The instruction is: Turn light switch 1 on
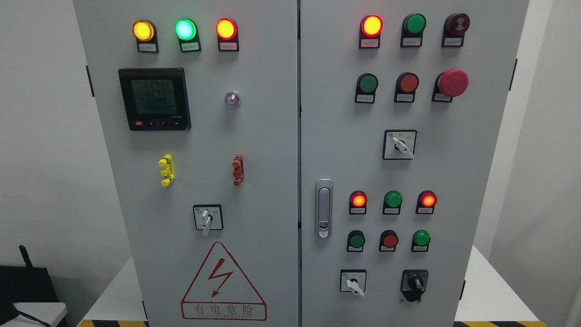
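Two doors: I am facing a grey cabinet [272, 136] with a left door and a right door.
My hands: neither is showing, so I cannot tell how they are set.
Left door lamps: amber lamp [143, 30], green lamp [185, 29] and red lamp [226, 28] are glowing at 12 o'clock.
Meter [153, 99]: sitting at 9 o'clock of a small clear lamp [232, 99].
Left selector [207, 218]: pointing toward 6 o'clock, above the warning triangle [223, 284].
Right door: top red lamp [371, 25] is glowing; mushroom button [452, 82] is sitting at 3 o'clock of the round buttons.
Switch 1: I cannot tell which control carries that name.
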You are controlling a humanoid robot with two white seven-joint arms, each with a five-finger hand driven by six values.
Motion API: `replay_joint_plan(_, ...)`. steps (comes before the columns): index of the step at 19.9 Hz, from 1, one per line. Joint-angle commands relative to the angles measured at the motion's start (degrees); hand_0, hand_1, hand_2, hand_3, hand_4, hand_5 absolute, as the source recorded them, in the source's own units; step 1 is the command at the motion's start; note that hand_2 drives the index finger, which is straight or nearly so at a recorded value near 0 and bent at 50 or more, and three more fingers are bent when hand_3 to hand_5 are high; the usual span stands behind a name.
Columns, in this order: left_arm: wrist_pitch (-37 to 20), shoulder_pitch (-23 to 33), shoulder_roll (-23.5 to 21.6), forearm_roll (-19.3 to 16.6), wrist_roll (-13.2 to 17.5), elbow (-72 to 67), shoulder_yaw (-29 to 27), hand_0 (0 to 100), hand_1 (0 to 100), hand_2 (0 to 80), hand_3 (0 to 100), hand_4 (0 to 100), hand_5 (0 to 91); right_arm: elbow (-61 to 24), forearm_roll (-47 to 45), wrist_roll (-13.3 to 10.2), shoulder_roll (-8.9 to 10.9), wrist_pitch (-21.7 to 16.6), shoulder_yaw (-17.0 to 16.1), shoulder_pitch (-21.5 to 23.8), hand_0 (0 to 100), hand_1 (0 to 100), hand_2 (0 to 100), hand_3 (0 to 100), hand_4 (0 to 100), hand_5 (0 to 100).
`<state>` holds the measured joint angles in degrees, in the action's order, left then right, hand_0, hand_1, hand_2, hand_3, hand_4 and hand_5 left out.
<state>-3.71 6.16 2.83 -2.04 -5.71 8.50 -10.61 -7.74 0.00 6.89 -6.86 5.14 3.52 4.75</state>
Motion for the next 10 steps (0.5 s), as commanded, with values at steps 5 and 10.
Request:
replay_joint_plan(5, -0.15, 4.64, -1.07, -0.33, 0.00, 19.35, -16.01, 41, 3, 0.0, 6, 10, 0.0, 0.00, -1.05, -0.04, 0.00, 0.04, 0.00, -0.01, 12, 39, 0, 0, 0, 0)
replay_joint_plan(10, -5.33, 6.23, -2.12, -0.42, -0.09, 28.13, -23.92, 41, 5, 0.0, 15, 22, 0.0, 0.00, -0.97, -0.04, 0.00, 0.04, 0.00, -0.01, 12, 39, 0, 0, 0, 0)
